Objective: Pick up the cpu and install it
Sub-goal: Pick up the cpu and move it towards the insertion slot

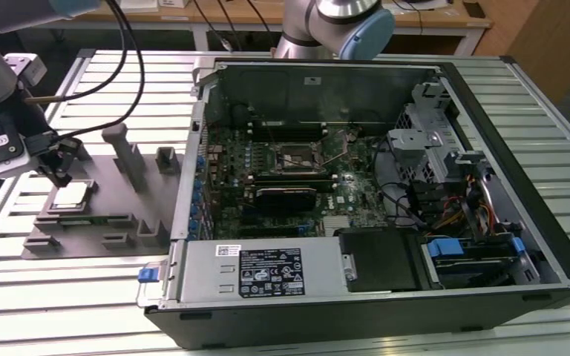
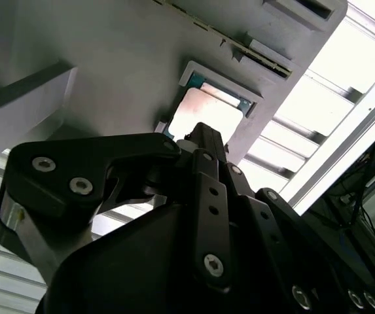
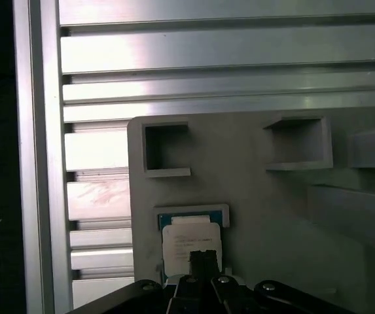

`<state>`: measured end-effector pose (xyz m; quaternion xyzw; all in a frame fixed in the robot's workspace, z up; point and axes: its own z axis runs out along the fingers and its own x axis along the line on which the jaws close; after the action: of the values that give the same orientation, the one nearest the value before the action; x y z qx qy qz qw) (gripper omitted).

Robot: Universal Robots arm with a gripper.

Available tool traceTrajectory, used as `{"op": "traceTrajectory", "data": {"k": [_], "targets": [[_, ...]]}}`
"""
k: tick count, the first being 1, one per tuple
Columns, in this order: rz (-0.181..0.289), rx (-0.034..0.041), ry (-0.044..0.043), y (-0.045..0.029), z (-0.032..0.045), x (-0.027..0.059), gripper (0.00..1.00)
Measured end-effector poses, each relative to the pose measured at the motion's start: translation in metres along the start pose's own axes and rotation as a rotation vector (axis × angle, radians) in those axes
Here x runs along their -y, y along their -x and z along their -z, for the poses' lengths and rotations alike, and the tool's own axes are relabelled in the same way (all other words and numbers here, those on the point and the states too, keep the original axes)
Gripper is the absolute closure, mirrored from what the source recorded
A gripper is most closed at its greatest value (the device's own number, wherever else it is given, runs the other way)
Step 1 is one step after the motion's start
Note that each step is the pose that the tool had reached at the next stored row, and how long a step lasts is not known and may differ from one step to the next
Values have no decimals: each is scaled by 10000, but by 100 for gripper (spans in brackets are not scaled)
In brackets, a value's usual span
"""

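Note:
The cpu [image 1: 70, 194], a flat silver square, lies in a pocket of the grey fixture plate [image 1: 87, 241] at the exterior view's left. In both wrist views it sits in a blue-edged recess: cpu [image 2: 208, 116], cpu [image 3: 188, 237]. My gripper [image 1: 61, 176] hangs just above it, a little off its upper left corner in the exterior view, with the black fingers [image 3: 201, 260] pressed together and nothing between them. I cannot tell whether the tips touch the chip. The black socket frame [image 1: 298, 157] lies open on the motherboard inside the case.
An open computer case [image 1: 483, 185] lies on its side on the slatted aluminium table [image 1: 116, 74]. Upright grey posts [image 1: 119, 148] stand on the fixture plate beside the gripper. A second arm's base [image 1: 344, 30] stands behind the case. Cables hang near the gripper.

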<state>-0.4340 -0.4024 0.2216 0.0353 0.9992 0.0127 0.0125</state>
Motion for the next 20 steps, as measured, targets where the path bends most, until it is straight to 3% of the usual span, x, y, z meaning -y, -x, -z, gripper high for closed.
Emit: {"op": "traceTrajectory", "data": {"k": [20], "targets": [[34, -3, 0, -46, -233, 13, 89]]}}
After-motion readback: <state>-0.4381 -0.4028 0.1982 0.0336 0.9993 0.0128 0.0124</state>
